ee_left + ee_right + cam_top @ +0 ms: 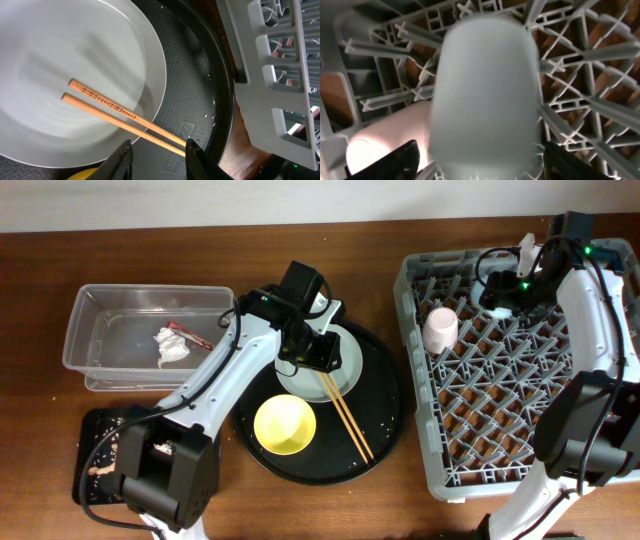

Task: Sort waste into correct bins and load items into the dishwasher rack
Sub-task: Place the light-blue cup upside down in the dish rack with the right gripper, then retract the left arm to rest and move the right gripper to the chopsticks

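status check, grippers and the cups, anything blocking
Left gripper open, hovering above chopsticks lying across plate. Right gripper open around blue cup at rack, pink cup beside. Nothing blocking.

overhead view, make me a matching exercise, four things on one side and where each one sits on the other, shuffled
Things
1. pink cup
2. white tissue
3. yellow bowl
4. chopsticks

Places
a. inside the clear tub
b. one end resting on the pale plate
c. inside the grey rack
d. straight on the round black tray

Pairs: 1-c, 2-a, 3-d, 4-b
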Controlling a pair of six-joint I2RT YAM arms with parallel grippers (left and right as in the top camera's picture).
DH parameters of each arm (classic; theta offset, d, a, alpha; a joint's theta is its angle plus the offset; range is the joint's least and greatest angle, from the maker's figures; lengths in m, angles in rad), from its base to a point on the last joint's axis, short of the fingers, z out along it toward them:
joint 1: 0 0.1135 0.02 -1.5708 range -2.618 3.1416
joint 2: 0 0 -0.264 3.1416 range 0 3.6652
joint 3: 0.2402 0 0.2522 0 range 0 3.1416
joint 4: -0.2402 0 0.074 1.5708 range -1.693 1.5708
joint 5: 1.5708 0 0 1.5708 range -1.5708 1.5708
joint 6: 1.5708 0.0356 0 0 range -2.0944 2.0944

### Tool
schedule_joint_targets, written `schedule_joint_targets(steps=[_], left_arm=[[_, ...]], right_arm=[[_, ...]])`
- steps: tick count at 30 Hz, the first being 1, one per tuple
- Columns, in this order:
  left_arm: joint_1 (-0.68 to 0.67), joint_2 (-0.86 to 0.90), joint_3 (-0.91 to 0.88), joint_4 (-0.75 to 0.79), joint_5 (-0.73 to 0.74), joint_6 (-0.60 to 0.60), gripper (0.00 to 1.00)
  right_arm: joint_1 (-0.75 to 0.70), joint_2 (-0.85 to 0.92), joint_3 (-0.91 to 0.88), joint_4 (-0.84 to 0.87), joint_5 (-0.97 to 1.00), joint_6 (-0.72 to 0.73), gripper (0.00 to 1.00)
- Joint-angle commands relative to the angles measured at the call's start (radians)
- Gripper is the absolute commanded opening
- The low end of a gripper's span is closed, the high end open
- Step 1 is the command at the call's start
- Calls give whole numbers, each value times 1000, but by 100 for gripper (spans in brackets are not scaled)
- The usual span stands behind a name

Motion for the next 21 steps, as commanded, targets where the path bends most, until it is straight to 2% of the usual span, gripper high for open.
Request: schedule_joint_targets(steps=[1, 11, 16, 19, 21], left_arm=[[0, -32, 1, 1, -7, 12, 34], [0, -32, 1, -7, -8, 13, 34], [18, -39, 1, -16, -8, 13, 33], [60, -111, 6, -7, -7, 13, 33], [93, -210, 6, -4, -8, 13, 33]], right_arm=[[3, 2, 2, 0, 13, 5, 82], [2, -6, 86, -76, 11, 5, 82], [3, -10, 169, -178, -85, 4, 82], [10, -10, 222, -277, -217, -55, 79], [22, -11, 234, -307, -150, -55, 77]])
